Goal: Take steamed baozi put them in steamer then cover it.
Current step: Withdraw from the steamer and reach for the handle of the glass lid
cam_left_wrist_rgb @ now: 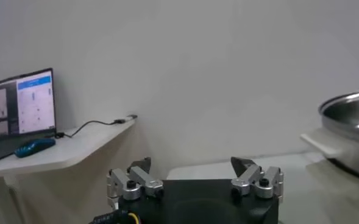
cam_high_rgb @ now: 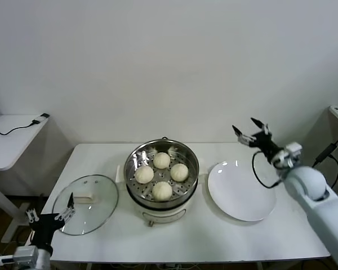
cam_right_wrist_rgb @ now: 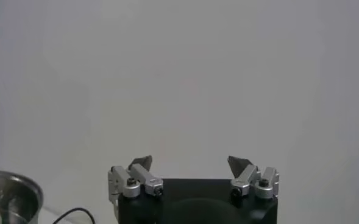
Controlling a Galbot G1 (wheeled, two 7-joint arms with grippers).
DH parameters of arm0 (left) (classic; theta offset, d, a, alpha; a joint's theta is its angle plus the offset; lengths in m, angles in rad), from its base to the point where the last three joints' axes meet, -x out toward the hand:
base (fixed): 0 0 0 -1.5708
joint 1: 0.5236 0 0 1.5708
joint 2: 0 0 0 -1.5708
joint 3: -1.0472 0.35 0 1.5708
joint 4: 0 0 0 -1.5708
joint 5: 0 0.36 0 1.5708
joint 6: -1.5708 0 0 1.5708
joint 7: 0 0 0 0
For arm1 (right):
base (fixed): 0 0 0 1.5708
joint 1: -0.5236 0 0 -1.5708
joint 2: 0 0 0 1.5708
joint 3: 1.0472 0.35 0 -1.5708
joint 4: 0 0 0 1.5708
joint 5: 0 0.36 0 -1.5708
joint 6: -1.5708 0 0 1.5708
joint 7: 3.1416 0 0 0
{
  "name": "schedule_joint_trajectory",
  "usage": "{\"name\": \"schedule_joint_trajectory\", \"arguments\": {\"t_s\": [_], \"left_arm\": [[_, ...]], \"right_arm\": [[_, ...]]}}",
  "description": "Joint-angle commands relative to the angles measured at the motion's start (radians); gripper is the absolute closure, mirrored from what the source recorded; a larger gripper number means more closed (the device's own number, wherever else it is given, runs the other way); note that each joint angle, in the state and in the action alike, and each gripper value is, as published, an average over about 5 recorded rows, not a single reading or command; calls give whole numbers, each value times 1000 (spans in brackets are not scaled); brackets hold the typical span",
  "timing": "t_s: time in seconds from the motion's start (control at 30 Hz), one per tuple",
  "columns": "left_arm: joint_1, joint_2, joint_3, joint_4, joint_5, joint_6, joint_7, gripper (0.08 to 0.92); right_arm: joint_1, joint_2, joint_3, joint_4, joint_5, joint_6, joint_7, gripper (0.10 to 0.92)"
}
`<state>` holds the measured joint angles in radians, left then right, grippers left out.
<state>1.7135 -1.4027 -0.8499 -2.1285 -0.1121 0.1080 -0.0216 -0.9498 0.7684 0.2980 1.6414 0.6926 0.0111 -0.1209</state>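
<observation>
Four steamed baozi [cam_high_rgb: 162, 174] sit on the tray inside the steamer [cam_high_rgb: 161, 198], mid-desk [cam_high_rgb: 214, 242]. The cover [cam_high_rgb: 85, 211] lies flat to its left, handle up (easy to pinch). Left hand [cam_high_rgb: 50, 216], fingers apart, is held well above the desk, near the cover's left side. Right hand [cam_high_rgb: 251, 130], fingers apart and empty, is raised beyond the bare white plate [cam_high_rgb: 240, 191], likely out of the way.

— What is the steamer [cam_high_rgb: 162, 169] made of?
— Shiny polished metal on a smooth cream base. The baozi [cam_high_rgb: 162, 190] look matt, the cover [cam_high_rgb: 85, 203] is clear glass, and the plate [cam_high_rgb: 240, 191] is glossy white.
</observation>
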Motion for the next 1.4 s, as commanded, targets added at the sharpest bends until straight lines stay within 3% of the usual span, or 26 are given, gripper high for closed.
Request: {"name": "schedule_joint_trajectory", "arguments": {"t_s": [0.03,0.23,0.53,0.97,1.4], "left_arm": [[4,31,2,51,237,-97,-91,177],[6,76,-1,122,807,-191,-285,177],[-10,136,85,328,1289,-206,-380,177],[-173,143,172,594,1408,-225,-409,177],[-360,169,198,727,1411,-172,-391,177]], "right_arm": [[-591,286,357,73,-133,197,-34,203],[-652,369,355,84,-149,236,-42,203],[-664,412,333,92,-146,210,-29,203],[-650,406,341,160,-135,158,7,203],[-675,424,361,184,-139,156,14,203]]}}
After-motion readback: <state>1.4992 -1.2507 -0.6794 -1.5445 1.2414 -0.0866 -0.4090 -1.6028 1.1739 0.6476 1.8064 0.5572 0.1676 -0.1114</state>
